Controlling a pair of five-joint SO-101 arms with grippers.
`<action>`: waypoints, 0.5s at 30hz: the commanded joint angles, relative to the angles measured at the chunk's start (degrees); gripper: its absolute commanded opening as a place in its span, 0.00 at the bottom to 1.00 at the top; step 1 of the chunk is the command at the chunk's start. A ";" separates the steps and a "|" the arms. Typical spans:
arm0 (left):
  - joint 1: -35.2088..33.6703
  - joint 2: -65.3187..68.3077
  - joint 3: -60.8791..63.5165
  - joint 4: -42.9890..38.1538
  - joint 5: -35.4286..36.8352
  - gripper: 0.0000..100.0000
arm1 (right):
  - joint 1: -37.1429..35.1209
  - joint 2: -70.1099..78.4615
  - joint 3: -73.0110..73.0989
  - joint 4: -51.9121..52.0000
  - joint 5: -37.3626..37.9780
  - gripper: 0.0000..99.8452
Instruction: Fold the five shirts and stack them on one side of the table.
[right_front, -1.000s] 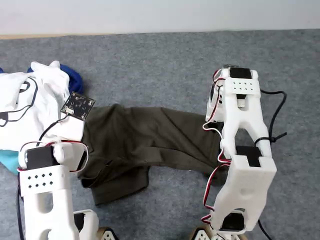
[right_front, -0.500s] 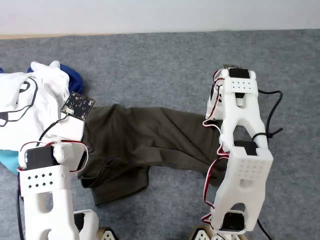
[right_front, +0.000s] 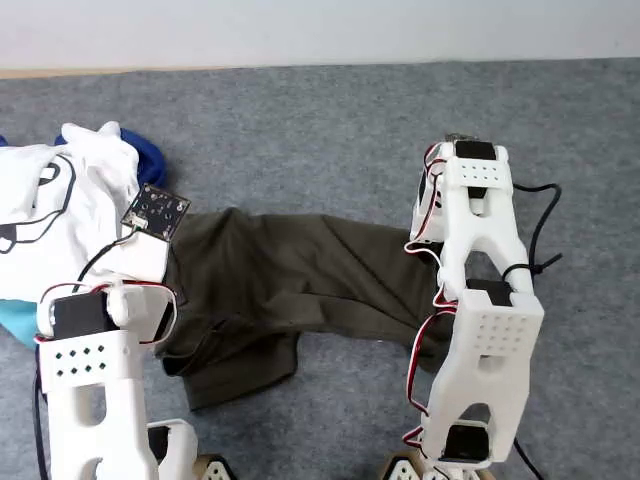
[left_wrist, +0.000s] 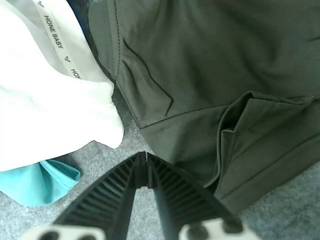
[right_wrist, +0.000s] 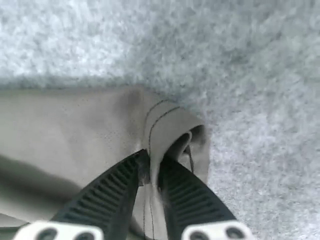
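Our right gripper (right_wrist: 149, 161), pinching the olive shirt (right_front: 300, 270) at its hem, has crept slightly; we judge a fold is starting. Our left gripper (left_wrist: 146, 159) stays closed and empty.

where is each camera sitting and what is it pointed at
High view: fixed above the table, facing down; the left arm and right arm show, over the dark shirt.
Left wrist view: on the left wrist, looking past the shut left gripper at the dark shirt's hem, the white shirt and a teal shirt.
Right wrist view: on the right wrist, looking past the right gripper, shut on a fold of the dark shirt.
Shared: all three show the dark shirt; high and left wrist also the white shirt.
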 joint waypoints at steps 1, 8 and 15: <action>0.44 -1.14 -0.31 0.53 0.53 0.00 | 0.66 -0.92 -2.81 -0.48 0.70 0.03; 0.44 -1.14 -0.13 0.53 0.53 0.00 | 0.84 -3.47 -3.34 -0.04 0.70 0.02; 0.44 -1.14 -0.13 0.53 0.53 0.00 | 0.84 -7.96 -3.43 -1.27 1.67 0.01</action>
